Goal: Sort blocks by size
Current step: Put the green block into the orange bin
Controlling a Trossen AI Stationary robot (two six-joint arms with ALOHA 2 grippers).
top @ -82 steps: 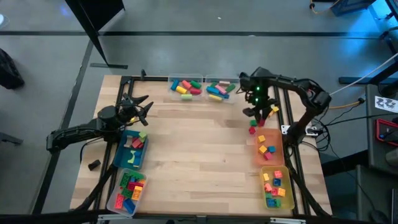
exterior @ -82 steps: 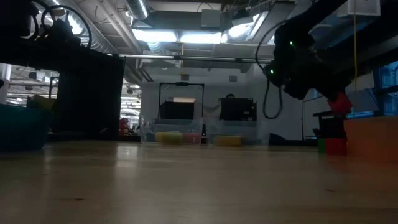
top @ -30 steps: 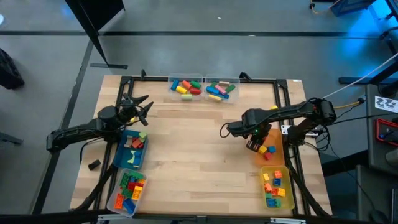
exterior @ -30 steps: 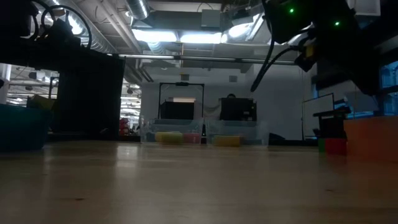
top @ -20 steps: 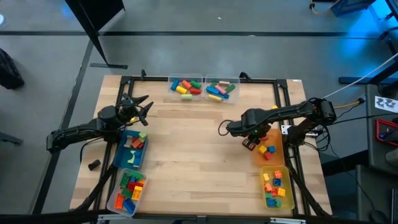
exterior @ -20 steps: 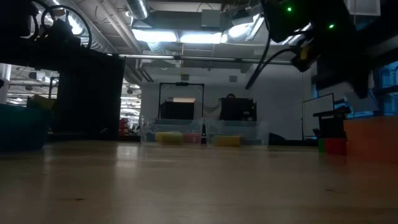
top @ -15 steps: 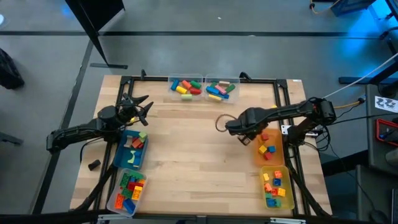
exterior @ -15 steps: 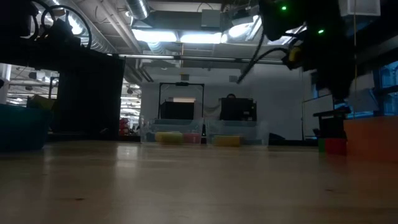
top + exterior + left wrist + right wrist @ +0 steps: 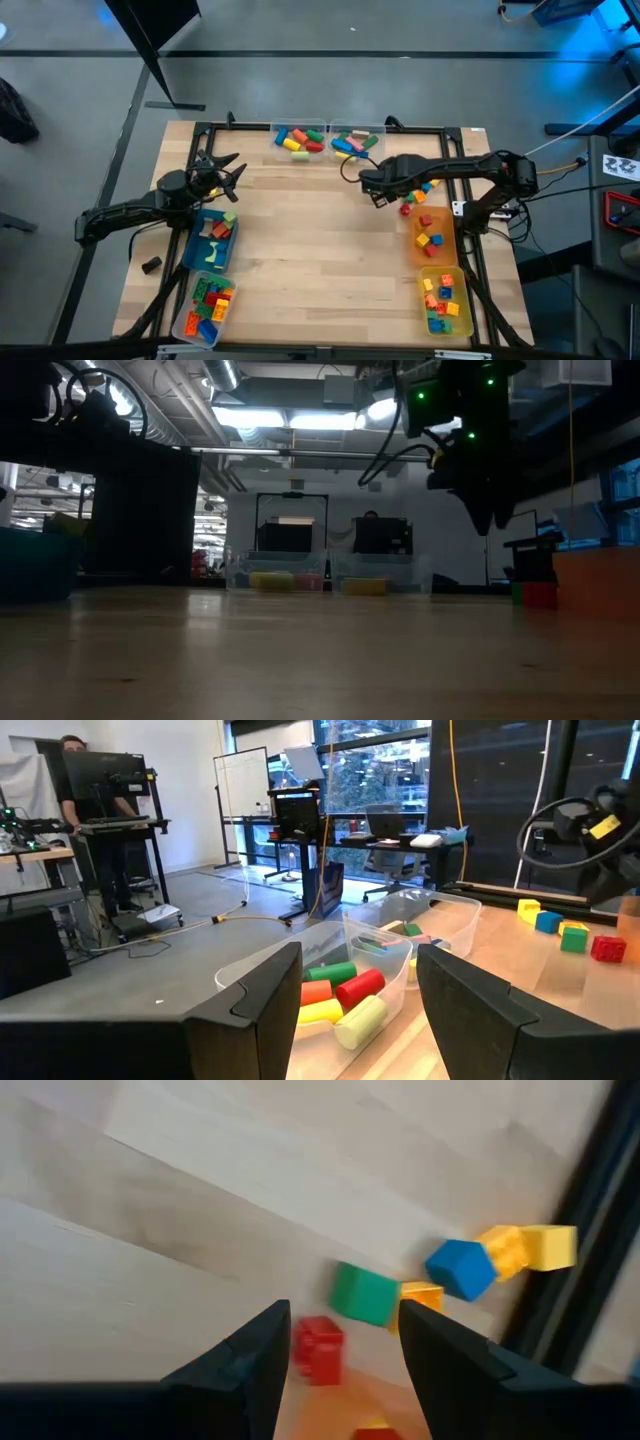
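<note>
Several loose blocks lie on the table near its far right edge: a red one [image 9: 318, 1348], a green one [image 9: 365, 1293], a blue one [image 9: 460, 1267] and yellow ones [image 9: 545, 1245]; in the high view the others lie beyond the red block [image 9: 405, 210] and to its right. My right gripper [image 9: 390, 197] hangs open above them, fingers pointing down, touching nothing; the low view shows it [image 9: 497, 520] well above the table. My left gripper [image 9: 226, 170] is open and empty over the table's left side, beyond the blue bin [image 9: 196, 250].
Two clear bins [image 9: 300, 128] [image 9: 355, 129] with longer blocks stand at the far edge. An orange bin [image 9: 445, 240] and a yellow bin [image 9: 462, 300] with small blocks stand along the right edge. A clear bin [image 9: 182, 318] with blocks stands at the near left. The black frame rail [image 9: 452, 160] runs beside the loose blocks.
My right gripper has gone from beside the orange bin toward the table's far edge and a little toward its left edge, and now hangs over the loose blocks. The blocks on the table have not moved.
</note>
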